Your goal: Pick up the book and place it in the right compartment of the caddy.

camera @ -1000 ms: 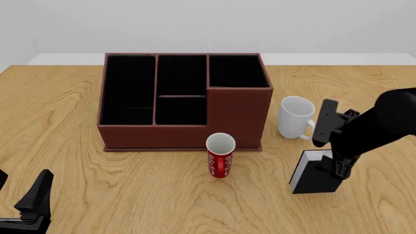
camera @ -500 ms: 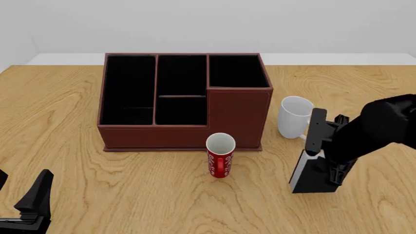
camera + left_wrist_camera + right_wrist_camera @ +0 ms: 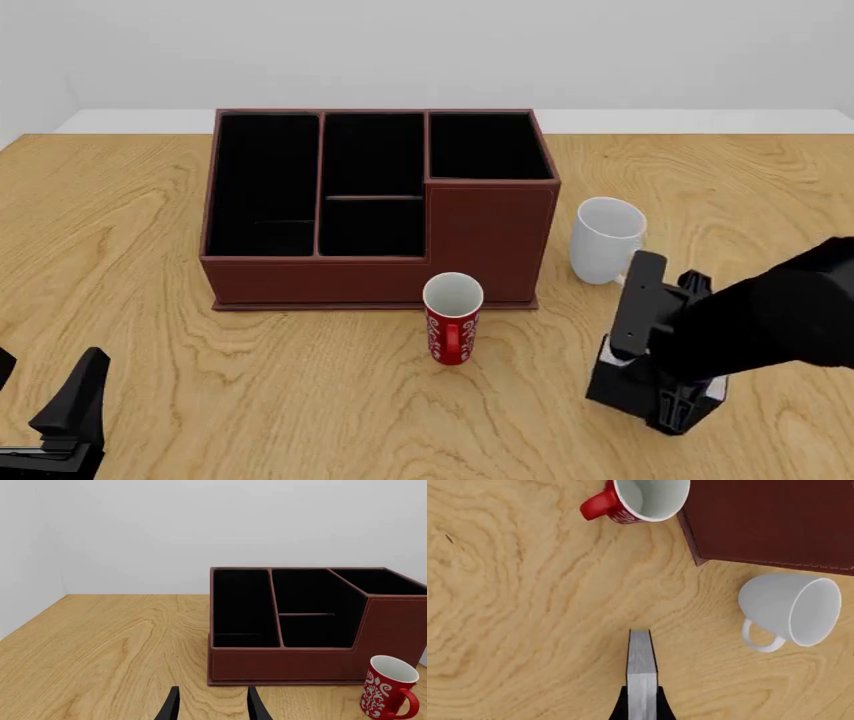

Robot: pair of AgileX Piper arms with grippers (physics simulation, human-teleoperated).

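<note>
book (image 3: 641,665): upright on table (image 3: 267,380), clamped between closed jaws of right gripper (image 3: 642,706). left gripper (image 3: 211,707): jaws parted, holding nothing. caddy (image 3: 494,240), white mug (image 3: 607,240), red mug (image 3: 453,318): beyond right jaws.

Right pincer (image 3: 663,392) lower now, astride the book (image 3: 617,383).

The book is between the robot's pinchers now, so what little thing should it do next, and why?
Probably lift straight up. In the right wrist view the right gripper has a finger on each side of the book, which looks pinched but stands on the table. It must rise above the caddy wall to reach the right compartment.
</note>
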